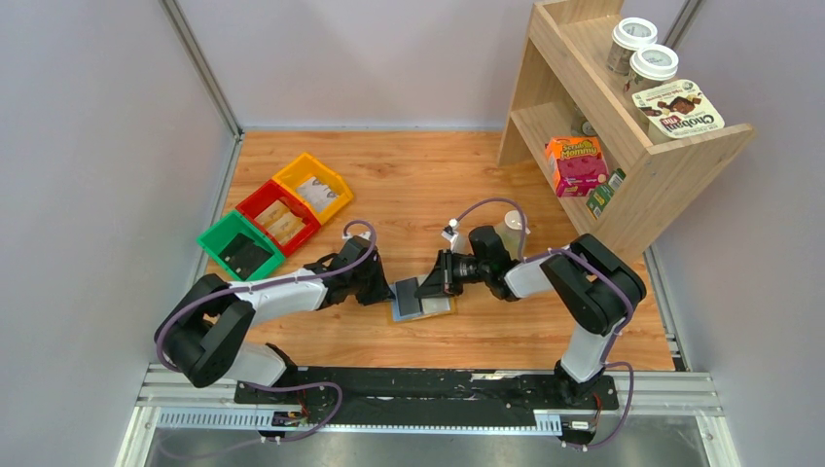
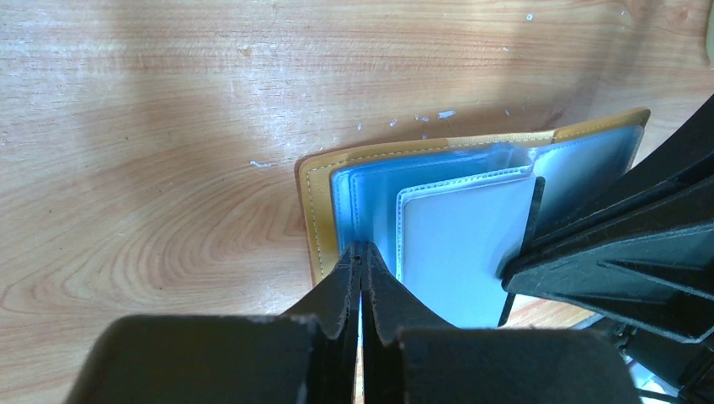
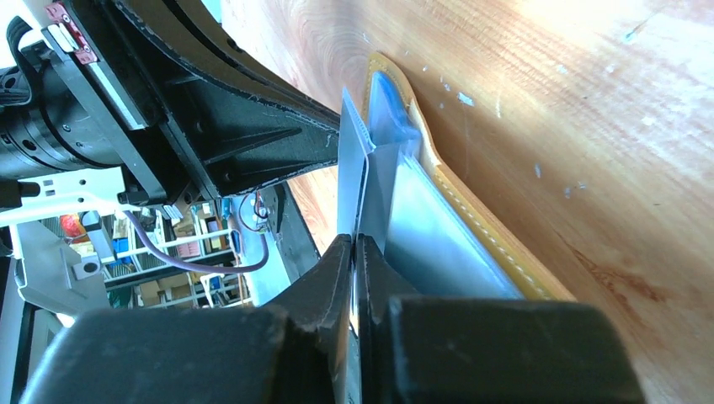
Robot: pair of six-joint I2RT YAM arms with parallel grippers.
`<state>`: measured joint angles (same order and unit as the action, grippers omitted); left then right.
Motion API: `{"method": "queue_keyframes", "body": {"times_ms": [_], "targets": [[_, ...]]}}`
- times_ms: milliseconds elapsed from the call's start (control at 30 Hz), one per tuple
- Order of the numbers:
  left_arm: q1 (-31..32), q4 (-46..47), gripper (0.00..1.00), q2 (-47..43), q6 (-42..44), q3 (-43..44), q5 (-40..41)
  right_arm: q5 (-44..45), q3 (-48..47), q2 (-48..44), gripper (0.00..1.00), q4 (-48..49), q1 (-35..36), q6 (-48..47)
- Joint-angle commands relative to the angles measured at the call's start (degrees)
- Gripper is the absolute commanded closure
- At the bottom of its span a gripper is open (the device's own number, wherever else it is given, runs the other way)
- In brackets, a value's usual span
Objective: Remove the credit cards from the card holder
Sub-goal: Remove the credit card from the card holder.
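Observation:
The mustard-yellow card holder [image 1: 428, 313] lies open on the wooden table between my two grippers. Its yellow stitched rim [image 2: 316, 210] frames pale blue plastic sleeves. My left gripper [image 2: 360, 251] is shut on the near edge of a blue sleeve, at the holder's left side [image 1: 391, 290]. My right gripper [image 3: 354, 240] is shut on a thin pale blue-grey leaf [image 2: 459, 244] with a stitched edge. The leaf stands up edge-on [image 3: 352, 168] from the holder [image 3: 471, 210]. A credit card is inside that leaf. Its dark edge sticks out of the leaf's open side.
Green [image 1: 240, 248], red [image 1: 277, 216] and yellow [image 1: 313, 185] bins with tan packets stand at the back left. A wooden shelf [image 1: 671, 165] with an orange box [image 1: 576, 165] and cups [image 1: 642, 49] stands at the back right. The right arm's fingers [image 2: 589, 244] crowd the holder's right side.

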<state>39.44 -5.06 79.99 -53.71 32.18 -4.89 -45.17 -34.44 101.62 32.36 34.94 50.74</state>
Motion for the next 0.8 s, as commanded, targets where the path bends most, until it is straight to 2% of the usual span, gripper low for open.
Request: {"method": "queue_keyframes", "body": {"times_ms": [0,133,400,767], "targets": [[0.4,-3.6,1.00,1.1,0.9,-2.1,1.5,-1.2,0.2,-0.5,0.95,0.8,-0.7,-1.4],[0.4,-0.9,0.98,-2.6,1.0,-3.2,1.0,-0.1,-0.5,0.2,0.99,-1.6,-0.7,-2.6],[0.4,1.3,0.87,-9.9,2.2,-2.5,-1.0,0.8,-1.4,0.7,1.00,-4.0,-0.7,-3.5],[0.9,4.7,0.90,-2.3,4.0,2.1,-5.6,1.2,-2.3,1.6,1.00,-5.5,-0.2,-3.9]]}}
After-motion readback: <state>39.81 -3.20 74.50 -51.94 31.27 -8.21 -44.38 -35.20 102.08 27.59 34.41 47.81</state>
